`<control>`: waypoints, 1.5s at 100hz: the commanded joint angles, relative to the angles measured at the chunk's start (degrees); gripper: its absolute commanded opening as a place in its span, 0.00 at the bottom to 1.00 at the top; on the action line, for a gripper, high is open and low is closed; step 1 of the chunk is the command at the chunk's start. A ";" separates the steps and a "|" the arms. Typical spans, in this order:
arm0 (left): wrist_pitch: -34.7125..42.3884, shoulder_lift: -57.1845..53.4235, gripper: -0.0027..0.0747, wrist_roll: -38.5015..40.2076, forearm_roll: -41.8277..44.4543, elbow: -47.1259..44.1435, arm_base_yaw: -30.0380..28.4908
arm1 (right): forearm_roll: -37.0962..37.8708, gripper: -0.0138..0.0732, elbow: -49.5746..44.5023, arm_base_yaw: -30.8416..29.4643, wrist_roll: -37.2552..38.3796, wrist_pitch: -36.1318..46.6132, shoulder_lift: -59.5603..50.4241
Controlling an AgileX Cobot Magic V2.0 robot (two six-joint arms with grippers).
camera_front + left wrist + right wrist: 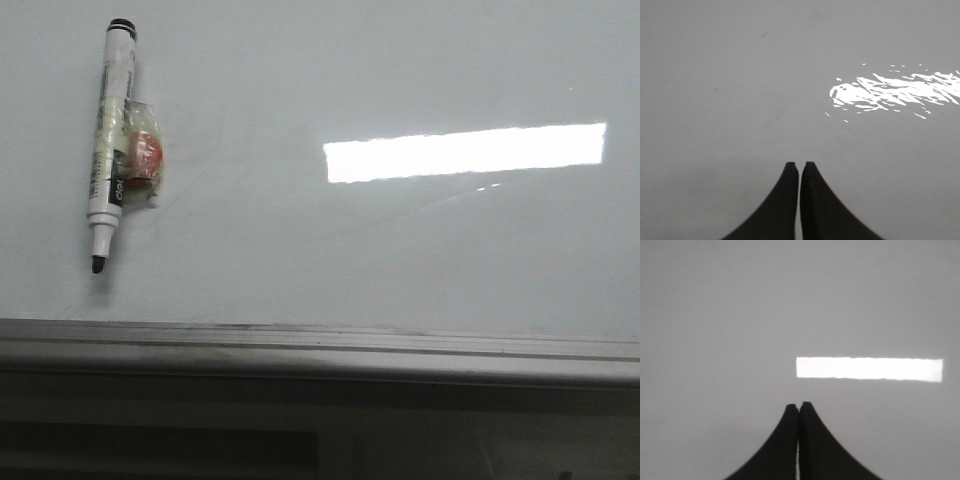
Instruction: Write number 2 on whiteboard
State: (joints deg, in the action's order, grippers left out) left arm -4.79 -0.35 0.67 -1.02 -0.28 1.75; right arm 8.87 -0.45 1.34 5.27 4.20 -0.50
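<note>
whiteboard (pixel 420 260) was seen blank, no number 2 drawn on it. a black-tipped marker (pixel 110 140) was stuck to the board at upper left, tip down, with an orange magnet (pixel 147 155) taped beside it. grey rail (pixel 320 345) ran along the board's bottom edge. left pincer (pixel 799 165) was pressed together, nothing held. right pincer (pixel 799 405) likewise pressed together, nothing held.

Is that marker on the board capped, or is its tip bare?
Bare. The marker on the whiteboard shows its dark tip pointing down, with no cap over it.
</note>
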 commanded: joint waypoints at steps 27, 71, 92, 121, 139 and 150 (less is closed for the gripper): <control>4.79 -1.48 0.01 0.10 -0.58 -1.57 0.05 | 0.24 0.09 -1.37 -0.34 -0.66 4.79 -1.39; 4.79 -1.48 0.01 0.10 -0.91 -1.57 0.05 | 0.24 0.09 -1.37 -0.34 -0.66 4.79 -1.39; 9.05 -1.48 0.01 0.20 -3.94 -1.57 0.05 | 0.24 0.09 -1.37 -0.34 -0.66 9.59 -1.39; 13.15 -1.48 0.01 0.20 -3.94 -1.57 0.05 | 0.24 0.09 -1.37 -0.34 -0.66 18.84 -1.39; 13.29 -1.48 0.01 0.33 -4.40 -1.57 0.05 | 0.24 0.09 -1.25 -0.34 -0.49 15.64 -1.39; 13.10 -1.48 0.01 0.50 -7.25 -0.77 0.05 | -0.33 0.09 1.41 -0.34 4.47 3.40 -1.25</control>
State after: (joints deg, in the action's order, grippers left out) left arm 3.84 -0.35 0.67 -6.06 -0.28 1.75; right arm 8.97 -0.45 1.34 7.03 12.91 -0.50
